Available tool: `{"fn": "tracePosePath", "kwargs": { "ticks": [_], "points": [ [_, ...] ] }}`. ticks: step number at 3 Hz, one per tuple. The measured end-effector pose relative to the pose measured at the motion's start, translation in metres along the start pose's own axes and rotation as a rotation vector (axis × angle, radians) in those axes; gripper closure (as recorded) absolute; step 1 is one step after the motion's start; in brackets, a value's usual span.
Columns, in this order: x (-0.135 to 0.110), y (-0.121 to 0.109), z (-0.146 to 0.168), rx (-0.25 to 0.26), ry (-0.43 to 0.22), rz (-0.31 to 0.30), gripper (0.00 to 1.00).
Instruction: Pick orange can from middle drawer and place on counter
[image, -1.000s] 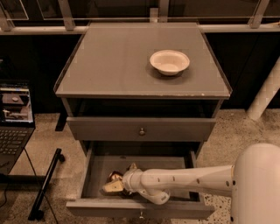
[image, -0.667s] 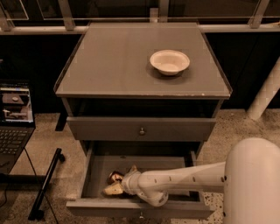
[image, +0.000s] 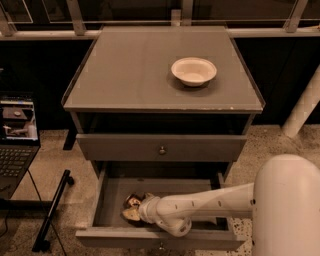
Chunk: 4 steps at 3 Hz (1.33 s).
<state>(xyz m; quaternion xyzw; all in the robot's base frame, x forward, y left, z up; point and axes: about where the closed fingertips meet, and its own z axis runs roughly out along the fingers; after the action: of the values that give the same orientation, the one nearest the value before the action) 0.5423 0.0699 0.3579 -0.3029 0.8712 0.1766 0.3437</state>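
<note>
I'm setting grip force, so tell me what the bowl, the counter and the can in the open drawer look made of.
The white bowl: matte, pale, thin-rimmed; probably paper or plastic. The counter: flat grey, dull sheen; likely laminate or painted board. The orange can: coppery glints suggest metal, but the gripper, down in the middle drawer, partly hides it.

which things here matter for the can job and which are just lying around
Job:
orange can, in the open middle drawer
gripper, down in that drawer at the can
counter

Lying about:
white bowl on the counter
laptop, far left
</note>
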Motion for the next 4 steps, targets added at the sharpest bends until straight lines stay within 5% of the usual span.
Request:
{"fn": "tracePosePath", "kwargs": {
  "ticks": [2,3,4],
  "points": [
    [0.0,0.0,0.0,0.0,0.0,0.0,0.88],
    [-0.002,0.0003,-0.002,0.0,0.0,0.0,1.0],
    [-0.0043,-0.0004,-0.0076,-0.019,-0.01,0.001,1.0]
  ]
}}
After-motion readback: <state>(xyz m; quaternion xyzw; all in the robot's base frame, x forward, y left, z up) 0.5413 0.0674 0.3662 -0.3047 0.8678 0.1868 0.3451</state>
